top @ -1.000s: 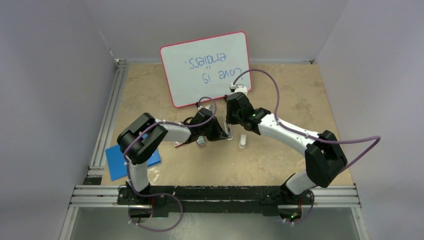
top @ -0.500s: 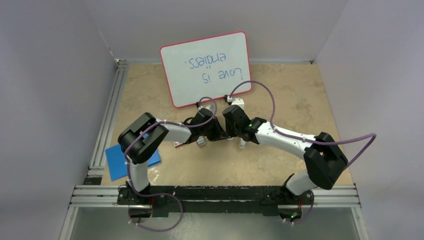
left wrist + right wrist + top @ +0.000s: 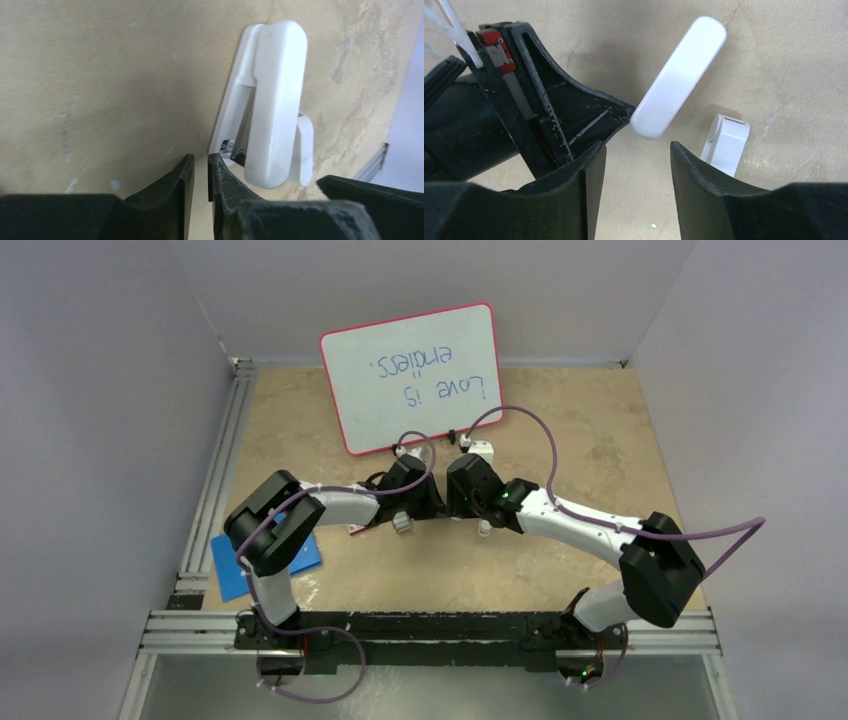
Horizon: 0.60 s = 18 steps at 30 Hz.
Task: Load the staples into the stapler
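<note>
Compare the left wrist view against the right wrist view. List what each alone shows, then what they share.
Left wrist only: the metal channel inside the opened slim white plastic stapler, and the slim gap between the fingers of the left gripper.
Right wrist only: the wide gap of the open right gripper, and a red block on the left gripper's black body.
Both: the stapler, the short stubby white plastic piece (half hidden behind the stapler in the left wrist view), and the tan table.
</note>
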Each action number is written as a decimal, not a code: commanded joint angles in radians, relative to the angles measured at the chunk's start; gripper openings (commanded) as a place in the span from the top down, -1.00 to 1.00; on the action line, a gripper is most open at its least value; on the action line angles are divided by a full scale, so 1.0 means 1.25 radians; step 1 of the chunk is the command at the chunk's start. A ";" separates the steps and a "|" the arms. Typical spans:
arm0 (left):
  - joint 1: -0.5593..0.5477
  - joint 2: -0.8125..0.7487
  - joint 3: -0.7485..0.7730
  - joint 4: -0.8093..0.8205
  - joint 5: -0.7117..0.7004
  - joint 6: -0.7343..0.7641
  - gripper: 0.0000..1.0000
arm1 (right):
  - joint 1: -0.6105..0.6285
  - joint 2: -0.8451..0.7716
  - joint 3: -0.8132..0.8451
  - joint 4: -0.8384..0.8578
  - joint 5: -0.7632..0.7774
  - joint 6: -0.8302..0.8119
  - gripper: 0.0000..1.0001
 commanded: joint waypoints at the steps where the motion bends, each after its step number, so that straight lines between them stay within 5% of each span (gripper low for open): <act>1: 0.002 -0.068 0.014 -0.117 -0.084 0.099 0.66 | 0.002 -0.024 0.049 -0.020 0.036 0.033 -0.07; 18: 0.002 -0.402 0.004 -0.367 -0.164 0.135 0.60 | 0.002 0.049 0.018 -0.015 0.064 0.024 0.31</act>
